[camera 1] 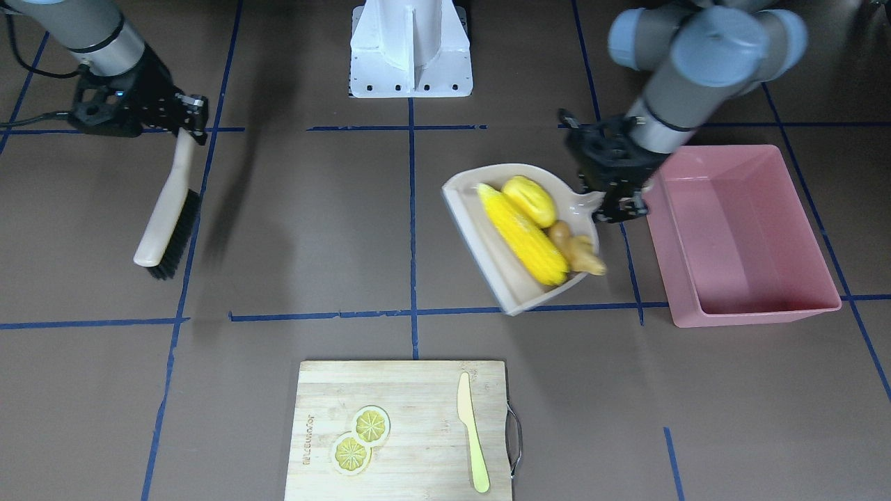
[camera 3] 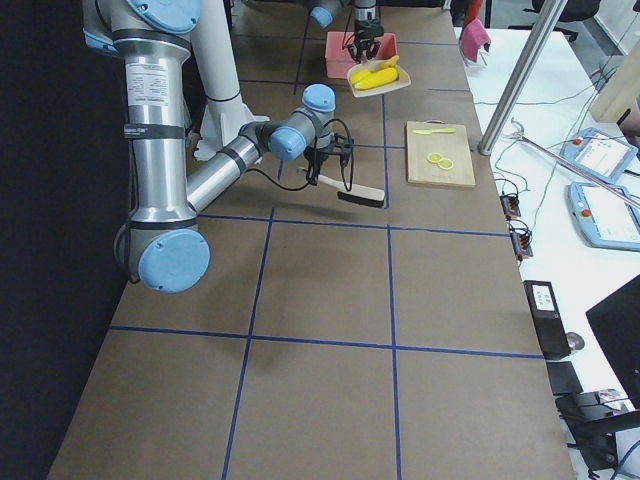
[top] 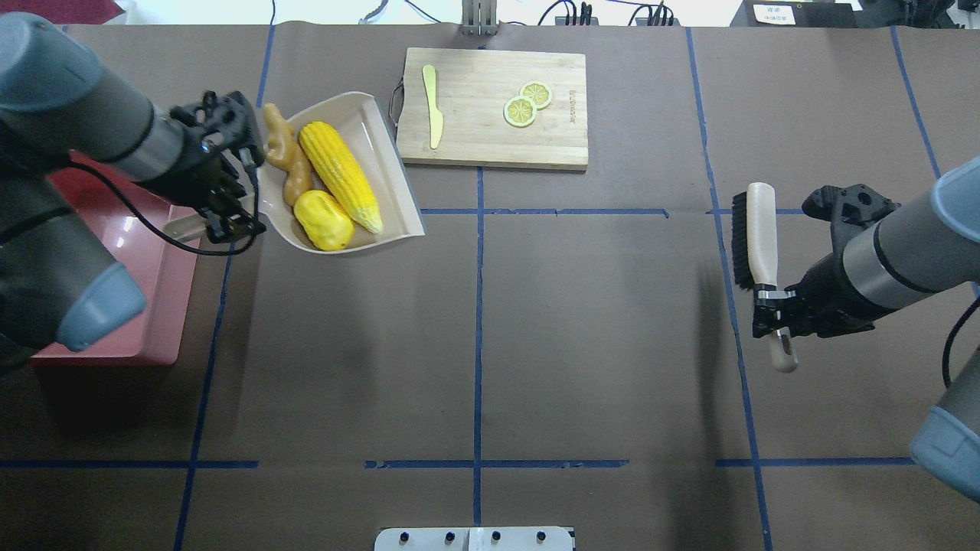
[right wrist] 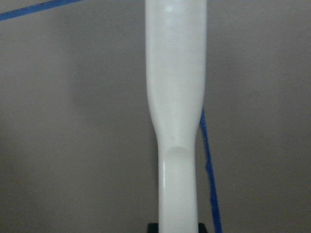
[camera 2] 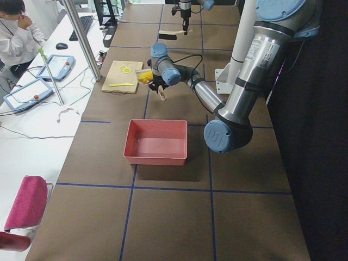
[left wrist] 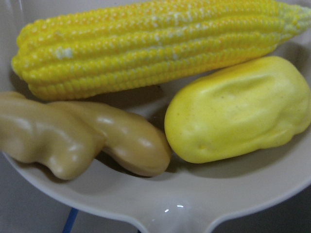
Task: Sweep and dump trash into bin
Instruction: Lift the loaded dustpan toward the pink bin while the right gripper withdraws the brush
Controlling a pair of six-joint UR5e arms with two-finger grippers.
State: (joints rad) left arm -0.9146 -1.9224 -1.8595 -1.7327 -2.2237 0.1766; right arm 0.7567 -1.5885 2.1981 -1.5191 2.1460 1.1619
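Note:
My left gripper (camera 1: 616,202) is shut on the handle of a beige dustpan (camera 1: 466,209), held tilted well above the table beside the pink bin (camera 1: 755,312). All the trash lies in the pan: a yellow corn cob (camera 1: 522,233), a yellow lump (camera 1: 530,200) and a tan ginger root (camera 1: 578,250) that pokes over the pan's wall on the bin side. The left wrist view shows the corn (left wrist: 155,43), lump (left wrist: 238,109) and ginger (left wrist: 82,138) close up. The bin holds nothing. Far across the table, my right gripper (top: 773,306) is shut on a brush (top: 758,237) by its handle.
A wooden cutting board (camera 1: 404,390) lies at the table's far edge, carrying two lemon slices (camera 1: 360,438) and a pale yellow knife (camera 1: 472,431). The robot's white base (camera 1: 411,49) stands at the near middle. Blue tape lines cross the brown table.

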